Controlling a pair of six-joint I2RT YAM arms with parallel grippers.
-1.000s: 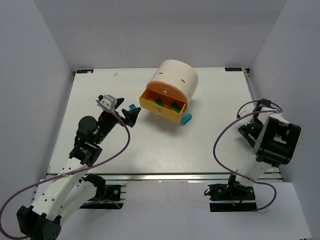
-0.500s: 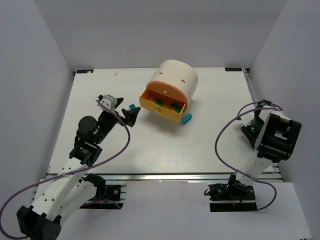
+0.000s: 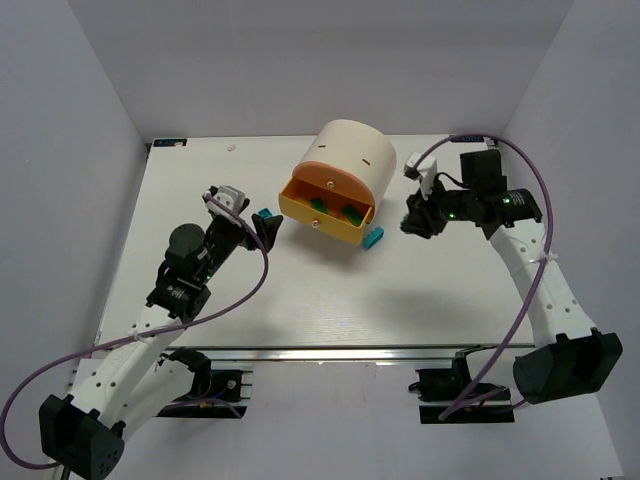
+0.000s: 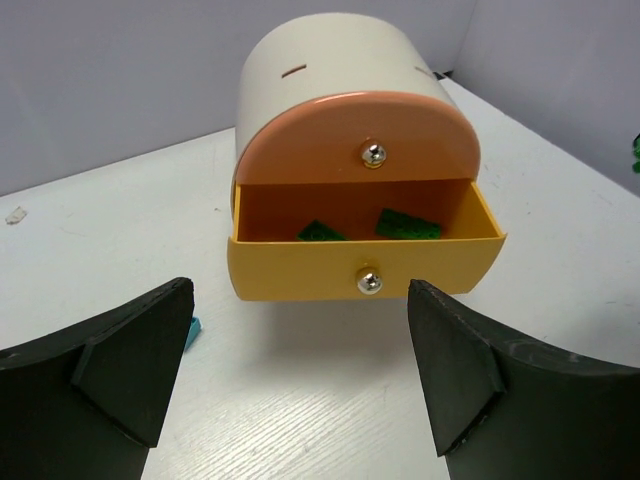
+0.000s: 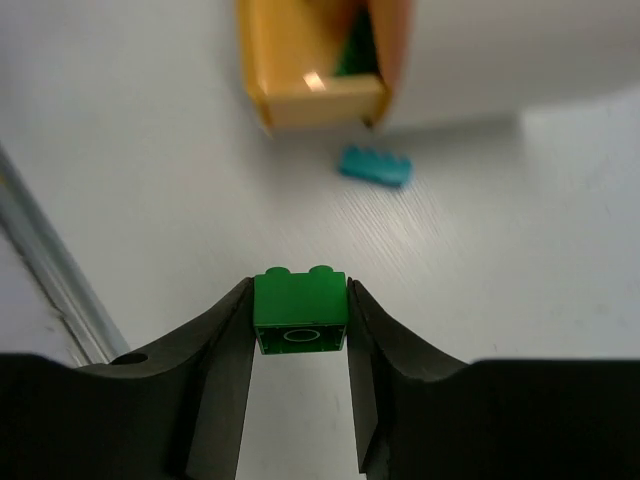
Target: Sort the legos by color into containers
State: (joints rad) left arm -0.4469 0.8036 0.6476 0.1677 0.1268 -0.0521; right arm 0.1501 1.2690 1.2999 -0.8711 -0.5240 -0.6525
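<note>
Two arms reach over a white table (image 3: 300, 290). The right gripper (image 3: 412, 222) is clamped on a green brick (image 5: 300, 312), one finger pressing each side, its studs pointing away from the wrist camera. It hangs to the right of the drum (image 3: 358, 152), well apart from it. The left gripper (image 3: 255, 215) stands wide open with nothing between its fingers, left of the drum and facing it.

The cream drum lies towards the far middle of the table. Its yellow drawer (image 3: 325, 222) is pulled out towards the near side, a small round knob (image 4: 368, 282) on its front. Above it the peach drawer (image 4: 355, 140) is shut, with a knob of its own. A pair of green bricks (image 4: 408, 225) lies inside the yellow drawer, apart from each other, one left and one right.

A right teal brick (image 3: 373, 237) lies on the table just beside the yellow drawer's near right corner; the right wrist view shows it beyond the held brick, apart from the drawer. A left teal brick (image 3: 264, 214) lies on the table left of the drawer, close to the left gripper's fingers; the left wrist view shows only its edge past the left finger; whether it touches that finger cannot be told.
</note>
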